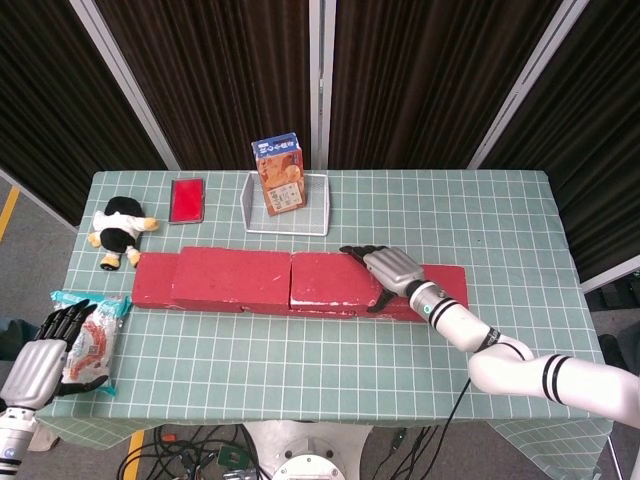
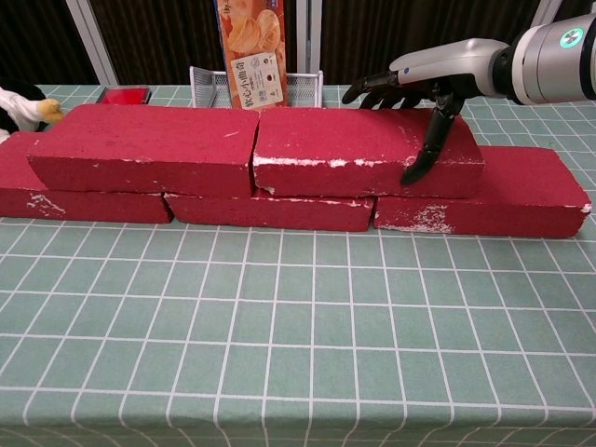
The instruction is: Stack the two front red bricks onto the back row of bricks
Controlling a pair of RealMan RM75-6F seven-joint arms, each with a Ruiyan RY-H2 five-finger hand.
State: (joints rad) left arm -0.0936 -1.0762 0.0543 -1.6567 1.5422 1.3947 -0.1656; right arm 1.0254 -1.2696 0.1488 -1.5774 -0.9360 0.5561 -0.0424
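On top of the back row of bricks (image 2: 279,209), two red bricks (image 2: 144,148) lie end to end. Over the right one (image 2: 358,151) the right hand (image 1: 392,270) grips, fingers over the far edge, thumb down the front. Left hand (image 1: 40,360) hovers near the desk's (image 1: 330,350) corner, fingers spread, holding nothing.

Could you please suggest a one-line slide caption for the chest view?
Right hand grips the right upper red brick, set beside its twin atop the back row.
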